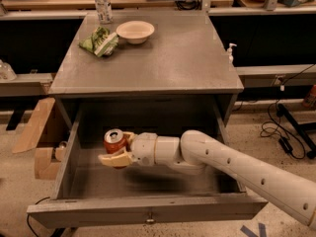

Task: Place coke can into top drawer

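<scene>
The coke can (113, 141) is red with a silver top and stands upright between my fingers. My gripper (118, 148) is shut on it, inside the left part of the open top drawer (148, 212). The can hangs just above the drawer floor; I cannot tell if it touches it. The drawer is pulled fully out, grey metal, with a small knob (149, 220) on its front panel. My white arm reaches in from the lower right across the drawer.
On the cabinet top (187, 58) lie a green-and-white snack bag (100, 41), a cream bowl (135, 31) and a tall clear bottle (102, 3). Cardboard (39, 132) leans at the cabinet's left. Cables (281, 127) lie on the floor at right.
</scene>
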`<state>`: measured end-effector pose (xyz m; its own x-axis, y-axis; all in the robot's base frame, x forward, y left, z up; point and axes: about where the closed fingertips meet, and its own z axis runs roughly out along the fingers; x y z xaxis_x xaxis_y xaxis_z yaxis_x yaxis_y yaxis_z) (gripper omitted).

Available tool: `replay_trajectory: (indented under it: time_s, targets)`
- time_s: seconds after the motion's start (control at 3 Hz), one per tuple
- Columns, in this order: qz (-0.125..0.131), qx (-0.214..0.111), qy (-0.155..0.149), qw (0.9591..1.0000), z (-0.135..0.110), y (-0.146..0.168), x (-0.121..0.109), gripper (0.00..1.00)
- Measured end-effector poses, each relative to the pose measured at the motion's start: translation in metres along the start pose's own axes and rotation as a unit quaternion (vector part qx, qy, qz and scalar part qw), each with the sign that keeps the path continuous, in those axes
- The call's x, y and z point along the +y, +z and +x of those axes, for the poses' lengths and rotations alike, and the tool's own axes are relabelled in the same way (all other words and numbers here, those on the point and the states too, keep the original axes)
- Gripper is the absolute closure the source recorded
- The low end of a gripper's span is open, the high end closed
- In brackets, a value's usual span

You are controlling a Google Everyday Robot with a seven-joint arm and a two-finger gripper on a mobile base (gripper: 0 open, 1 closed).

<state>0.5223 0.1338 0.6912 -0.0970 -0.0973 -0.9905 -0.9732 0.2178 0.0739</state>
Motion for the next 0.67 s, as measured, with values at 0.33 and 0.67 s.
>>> replay_trajectory:
  time_s: [0.33,0.67]
  targets:
    - [-0.004,-0.002,0.004,1.0000,0.0049,0.0040,0.0017,0.85]
    - [-0.006,-0.002,0.004,1.0000,0.0048,0.0057,0.0030,0.62]
